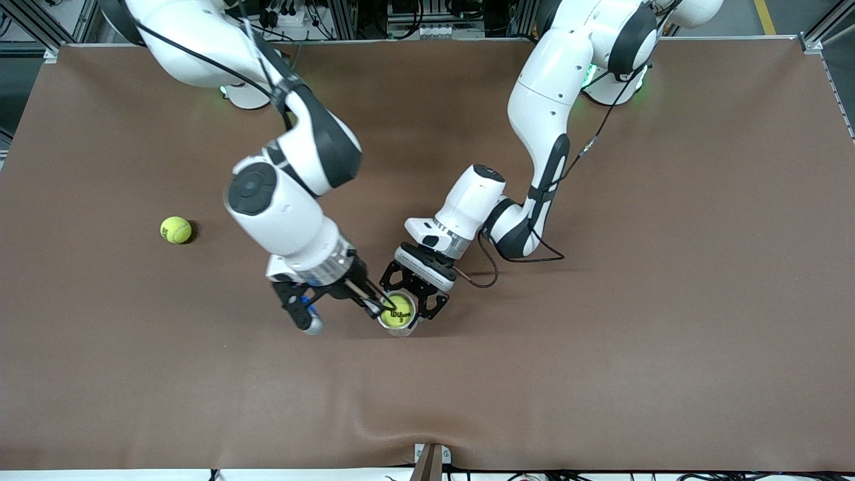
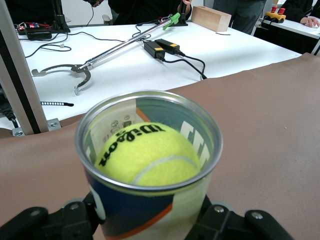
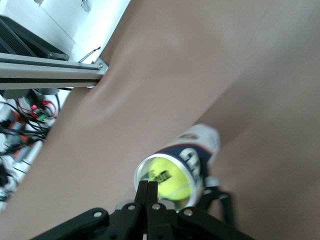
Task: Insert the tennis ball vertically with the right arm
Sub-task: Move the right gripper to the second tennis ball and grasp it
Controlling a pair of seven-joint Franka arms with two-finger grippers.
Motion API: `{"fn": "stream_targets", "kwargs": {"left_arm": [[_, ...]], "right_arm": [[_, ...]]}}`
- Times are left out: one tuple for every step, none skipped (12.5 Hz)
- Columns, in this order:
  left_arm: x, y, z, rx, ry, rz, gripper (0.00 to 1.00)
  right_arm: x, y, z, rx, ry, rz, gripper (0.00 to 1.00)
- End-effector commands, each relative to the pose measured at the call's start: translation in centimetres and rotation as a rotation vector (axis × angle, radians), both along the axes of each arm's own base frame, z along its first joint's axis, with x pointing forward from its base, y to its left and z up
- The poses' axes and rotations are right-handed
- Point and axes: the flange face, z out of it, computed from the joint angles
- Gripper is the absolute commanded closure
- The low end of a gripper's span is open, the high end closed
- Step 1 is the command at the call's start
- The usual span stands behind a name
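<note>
In the front view, the brown table [image 1: 601, 374] filled the frame. Just below centre stood an open tube can [image 1: 399, 327], upright, with a tennis ball [image 1: 401, 310] sitting in its mouth. The left gripper [image 1: 415, 294], at the end of the left arm [image 1: 534, 133] coming down from the upper right of the frame, had its black linkage fingers on either side of the can; whether they pressed on it could not be told from here. The right gripper [image 1: 384, 306], on the right arm [image 1: 287, 200] coming from the upper left, had its thin fingers drawn together, their tip above the can's rim beside the ball. A second tennis ball [image 1: 176, 230] lay alone at the middle left of the frame.

In the left wrist view, the can [image 2: 150, 200] filled the lower centre, its metal rim round and open, and the ball [image 2: 150, 155] sat inside just below the rim with its printed name up. The left gripper's fingers [image 2: 45, 222] flanked the can at the bottom edge.

In the right wrist view, the right gripper's fingers [image 3: 147, 192] met in a closed point at bottom centre, holding nothing, above the rim of the can [image 3: 197, 150]. The ball [image 3: 170, 182] showed yellow inside it.
</note>
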Motion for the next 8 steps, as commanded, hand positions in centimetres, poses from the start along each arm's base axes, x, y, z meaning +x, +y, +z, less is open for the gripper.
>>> {"fn": "stream_targets", "kwargs": {"left_arm": [[0.3, -0.2, -0.6, -0.009, -0.019, 0.003, 0.23], [0.3, -0.2, -0.6, -0.009, -0.019, 0.003, 0.23], [0.3, -0.1, -0.6, -0.009, -0.019, 0.004, 0.23], [0.3, -0.2, -0.6, -0.009, -0.019, 0.003, 0.23], [0.3, -0.2, -0.5, -0.010, -0.020, 0.002, 0.23], [0.3, -0.2, -0.6, -0.009, -0.019, 0.003, 0.23], [0.3, -0.1, -0.6, -0.009, -0.019, 0.004, 0.24], [0.3, -0.2, -0.6, -0.009, -0.019, 0.003, 0.24]], "right_arm": [[0.4, -8.4, 3.2, -0.106, 0.035, 0.265, 0.76], [-0.1, -12.1, 3.3, -0.150, 0.072, 0.374, 0.60], [-0.7, -15.3, 2.9, -0.183, 0.090, 0.476, 0.45], [-1.6, -19.0, 2.4, -0.205, 0.103, 0.554, 0.29], [-2.7, -22.2, 1.4, -0.222, 0.120, 0.639, 0.11], [-3.6, -24.9, 0.6, -0.233, 0.136, 0.703, 0.02], [-4.8, -27.8, -0.3, -0.247, 0.157, 0.753, 0.00], [-5.9, -30.5, -1.6, -0.256, 0.189, 0.799, 0.00]]}}
